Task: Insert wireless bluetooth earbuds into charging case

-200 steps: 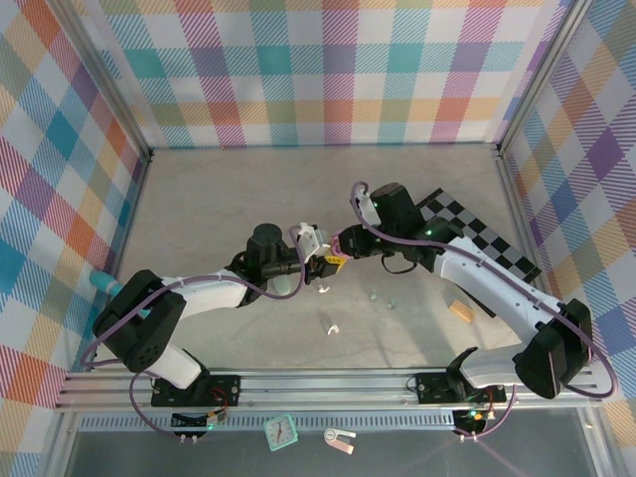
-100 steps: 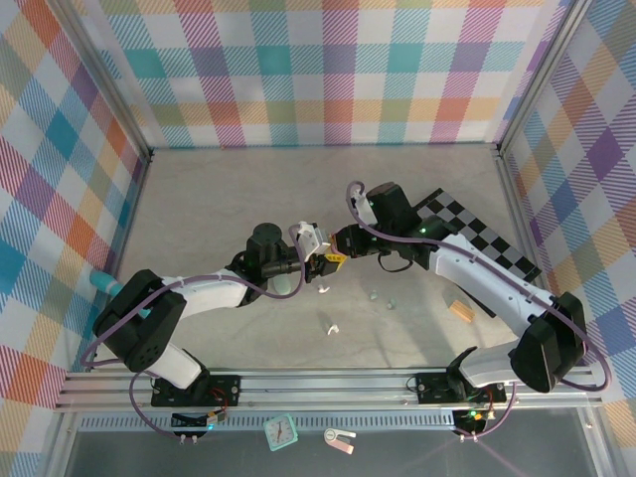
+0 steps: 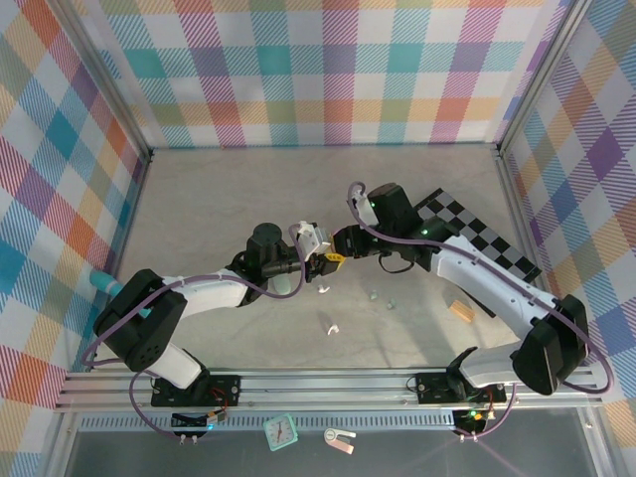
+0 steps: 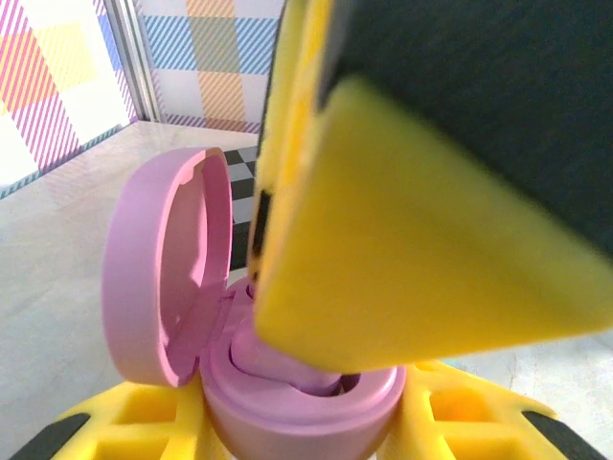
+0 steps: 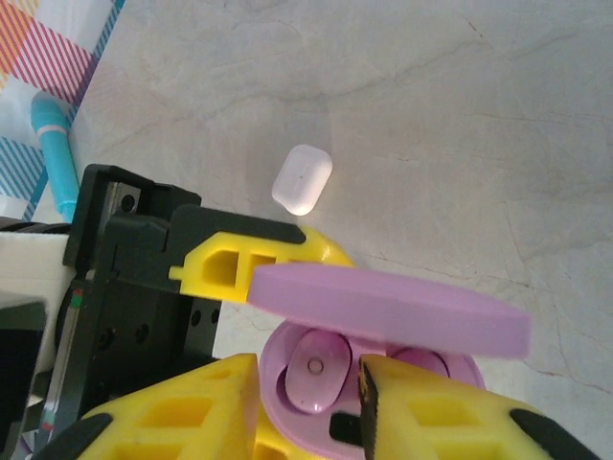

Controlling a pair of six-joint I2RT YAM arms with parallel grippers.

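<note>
- The left tool (image 3: 318, 260) clamps the base of the open, pale purple charging case (image 4: 287, 402) between its yellow fingers (image 4: 144, 422), above the tabletop (image 3: 219, 199); the lid (image 4: 158, 268) stands up on its hinge, its rim well clear of the base.
- The right tool (image 5: 310, 385) sits right at the mouth of the charging case, jaws narrowly parted; one pale purple earbud (image 5: 314, 368) lies in a well of the case, in the gap between those fingers; whether they touch it I cannot tell.
- Loose buds lie on the tabletop on the arm-base side of the charging case: a white bud (image 3: 321, 289) near it, a second white bud (image 3: 332, 327) farther off, and mint buds (image 3: 373, 294) toward the right arm.
- A white case (image 5: 303, 179) lies on the tabletop, apart from the charging case.
- From the charging case a broad stretch of tabletop runs to the plaid back wall (image 3: 328, 79); the checkered mat (image 3: 477, 234) and a wooden block (image 3: 460, 310) lie on the right arm's side, well apart from it.
</note>
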